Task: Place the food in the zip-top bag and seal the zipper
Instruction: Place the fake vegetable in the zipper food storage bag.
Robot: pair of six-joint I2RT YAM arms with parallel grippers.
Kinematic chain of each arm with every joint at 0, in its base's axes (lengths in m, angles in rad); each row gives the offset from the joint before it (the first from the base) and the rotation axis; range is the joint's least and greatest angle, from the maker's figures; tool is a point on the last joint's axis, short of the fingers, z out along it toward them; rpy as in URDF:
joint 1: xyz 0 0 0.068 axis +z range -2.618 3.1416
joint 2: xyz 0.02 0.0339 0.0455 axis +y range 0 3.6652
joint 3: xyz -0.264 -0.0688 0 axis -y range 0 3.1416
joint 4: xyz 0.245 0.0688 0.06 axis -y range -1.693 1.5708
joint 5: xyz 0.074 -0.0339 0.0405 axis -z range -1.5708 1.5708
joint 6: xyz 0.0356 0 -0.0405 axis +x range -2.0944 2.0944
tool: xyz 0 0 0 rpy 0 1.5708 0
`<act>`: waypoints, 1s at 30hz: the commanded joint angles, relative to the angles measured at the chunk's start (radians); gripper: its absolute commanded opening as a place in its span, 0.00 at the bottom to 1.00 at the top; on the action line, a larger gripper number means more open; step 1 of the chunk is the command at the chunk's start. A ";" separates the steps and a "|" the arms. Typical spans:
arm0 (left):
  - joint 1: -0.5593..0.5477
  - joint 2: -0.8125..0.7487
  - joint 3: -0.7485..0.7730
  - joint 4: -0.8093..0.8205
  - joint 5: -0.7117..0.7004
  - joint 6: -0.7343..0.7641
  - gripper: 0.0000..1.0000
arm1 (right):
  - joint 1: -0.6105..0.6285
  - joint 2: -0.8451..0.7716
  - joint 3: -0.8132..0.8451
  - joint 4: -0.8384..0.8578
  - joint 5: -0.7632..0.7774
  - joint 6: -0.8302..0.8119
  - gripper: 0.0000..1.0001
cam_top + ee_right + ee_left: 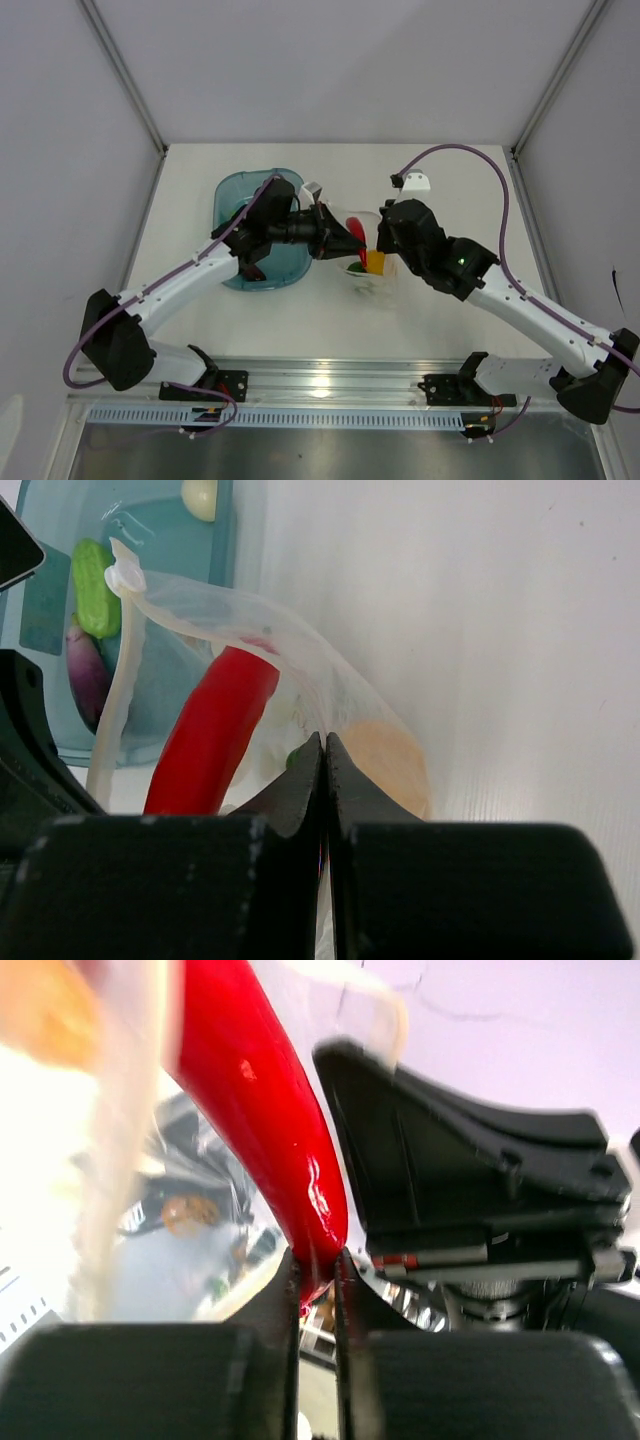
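My left gripper [318, 1265] is shut on the narrow end of the red chili [265, 1120]. The chili [355, 233] points into the open mouth of the zip-top bag [372, 272] at the table's middle. My right gripper [325, 748] is shut on the bag's upper wall [300, 655] and holds it up. The chili [210, 735] passes under the bag's zipper strip [115, 695]. A yellow-orange piece [390, 760] and something dark green [293, 758] lie inside the bag. A light green pod [92, 588], a purple piece [85, 670] and a white ball [200, 497] lie in the teal tub [190, 555].
The teal tub [240, 195] sits left of the bag, partly under my left arm. A small white bracket sits on my right arm's wrist. White walls enclose the table on three sides.
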 commanded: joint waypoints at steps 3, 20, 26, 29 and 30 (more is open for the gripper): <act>0.006 0.051 0.050 0.030 -0.049 -0.033 0.38 | 0.007 -0.027 0.024 0.009 0.043 0.003 0.00; 0.009 -0.127 0.191 -0.234 -0.309 0.486 0.87 | 0.001 -0.032 0.027 -0.013 0.052 -0.007 0.00; 0.075 -0.230 0.128 -0.244 -0.395 0.579 0.82 | -0.015 -0.027 0.023 -0.037 0.054 0.010 0.00; 0.139 -0.236 0.130 -0.277 -0.423 0.616 0.79 | -0.029 -0.030 0.018 -0.042 0.045 0.013 0.00; 0.156 -0.236 0.130 -0.281 -0.444 0.631 0.78 | -0.032 -0.032 0.018 -0.043 0.042 0.013 0.00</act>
